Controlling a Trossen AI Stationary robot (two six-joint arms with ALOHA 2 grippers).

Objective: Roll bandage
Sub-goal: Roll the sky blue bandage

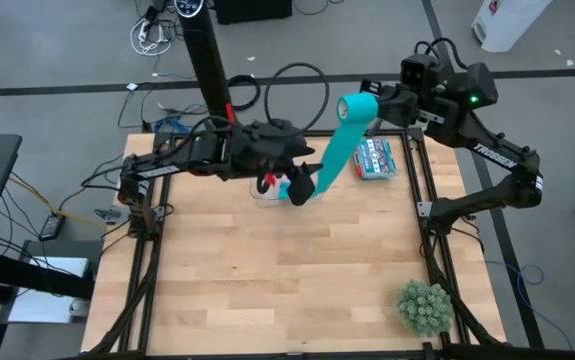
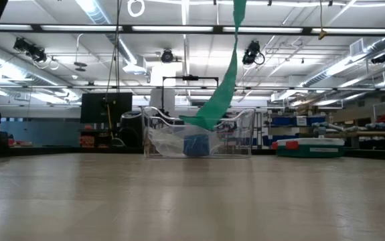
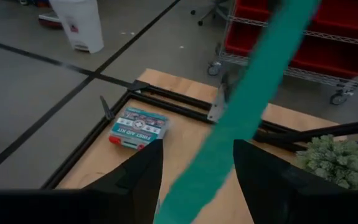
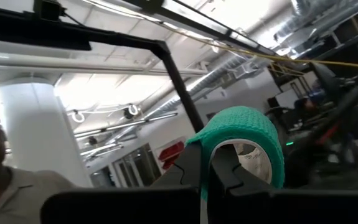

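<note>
On the near right corner of the table [image 1: 267, 300] sits a small spiky green plant [image 1: 425, 306], well clear of the work. Past the table's middle, toward the far edge, the left gripper [image 1: 300, 187] is part open around the lower end of the bandage [image 1: 335, 155] just above a clear plastic bin [image 2: 199, 140]; its wrist view shows the teal strip running up from between its two dark fingers [image 3: 135, 177], not yet gripped, so that end still hangs loose. From there the strip climbs slantwise to the right gripper [image 1: 372, 106], raised above the far right edge, which clamps the partly wound coil, its fingers [image 4: 194, 168] closed across the roll, probably so that turning it winds up the slack. A first aid kit box [image 1: 374, 158] lies flat just beneath that gripper.
</note>
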